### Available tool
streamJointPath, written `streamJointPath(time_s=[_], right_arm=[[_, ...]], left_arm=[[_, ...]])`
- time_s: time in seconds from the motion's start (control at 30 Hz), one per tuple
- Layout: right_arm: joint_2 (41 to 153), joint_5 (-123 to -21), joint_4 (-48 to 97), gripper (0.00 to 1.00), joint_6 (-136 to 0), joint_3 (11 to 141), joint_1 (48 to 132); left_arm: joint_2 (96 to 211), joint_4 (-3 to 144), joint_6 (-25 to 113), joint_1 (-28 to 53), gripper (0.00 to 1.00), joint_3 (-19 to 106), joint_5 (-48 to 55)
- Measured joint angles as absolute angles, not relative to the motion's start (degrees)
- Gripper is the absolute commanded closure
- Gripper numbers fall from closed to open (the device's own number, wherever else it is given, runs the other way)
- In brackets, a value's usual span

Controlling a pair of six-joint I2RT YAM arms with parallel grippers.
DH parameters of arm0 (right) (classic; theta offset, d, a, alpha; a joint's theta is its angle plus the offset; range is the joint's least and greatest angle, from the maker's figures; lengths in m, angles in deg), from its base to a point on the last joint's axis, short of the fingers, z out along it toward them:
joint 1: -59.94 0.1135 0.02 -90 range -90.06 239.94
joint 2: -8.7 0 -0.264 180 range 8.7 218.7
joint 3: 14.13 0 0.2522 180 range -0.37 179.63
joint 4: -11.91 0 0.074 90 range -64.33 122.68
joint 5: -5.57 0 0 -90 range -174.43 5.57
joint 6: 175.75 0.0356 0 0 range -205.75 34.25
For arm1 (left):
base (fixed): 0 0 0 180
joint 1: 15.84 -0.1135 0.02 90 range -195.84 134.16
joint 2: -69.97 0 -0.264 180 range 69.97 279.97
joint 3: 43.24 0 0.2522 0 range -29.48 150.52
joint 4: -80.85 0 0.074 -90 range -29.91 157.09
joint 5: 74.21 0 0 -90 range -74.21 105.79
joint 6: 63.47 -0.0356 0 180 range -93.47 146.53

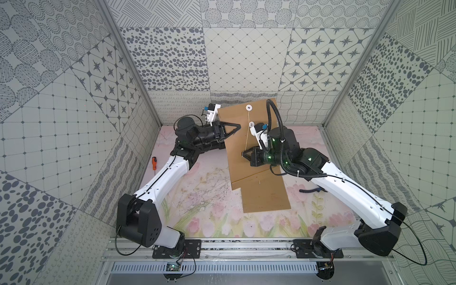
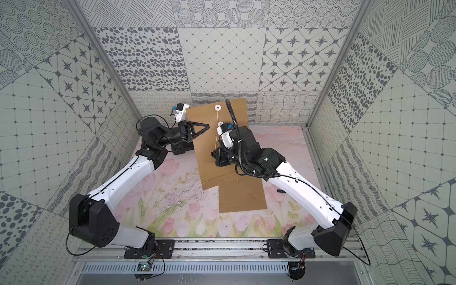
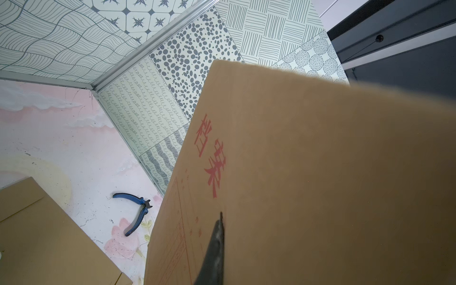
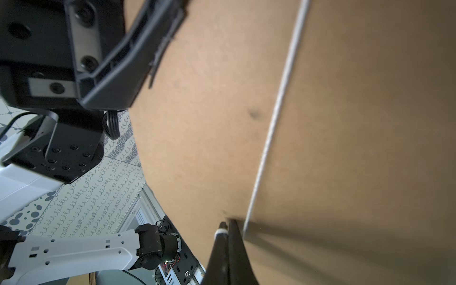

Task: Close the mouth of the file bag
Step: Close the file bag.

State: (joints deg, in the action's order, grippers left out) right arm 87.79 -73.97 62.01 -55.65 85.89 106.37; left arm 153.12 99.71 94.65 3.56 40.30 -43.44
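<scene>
The brown file bag (image 1: 237, 148) (image 2: 209, 158) is held tilted up off the table, its top edge near the back wall. Two white discs (image 1: 249, 107) (image 1: 251, 124) sit near that top edge, and a thin string (image 1: 247, 138) (image 4: 276, 111) runs down from them. My left gripper (image 1: 240, 125) (image 2: 209, 127) is shut on the bag's left edge; the left wrist view shows one finger (image 3: 214, 246) against the bag's printed face (image 3: 308, 172). At the string's lower end my right gripper (image 1: 243, 154) (image 2: 212, 154) (image 4: 228, 222) is shut on the string, close to the bag's surface.
A second brown envelope (image 1: 266, 195) (image 2: 243, 197) (image 3: 37, 234) lies flat on the flowered table, partly under the lifted bag. Blue pliers (image 1: 311, 190) (image 3: 135, 209) lie to its right and an orange screwdriver (image 1: 154, 166) by the left wall. Patterned walls close in three sides.
</scene>
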Motion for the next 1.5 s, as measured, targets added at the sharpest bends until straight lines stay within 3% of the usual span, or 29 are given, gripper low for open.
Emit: streamJointPath(time_s=[0.67,1.5], right_arm=[[86.0,-66.5,58.6,1.0,-54.2,80.3,92.9],[88.4,-64.3,67.0,1.0,-61.4,88.8,83.6]], left_arm=[[151.1,96.0,92.4,3.5,1.0,40.7,-44.1],[148.0,90.7,89.0,1.0,1.0,38.9,-46.1]])
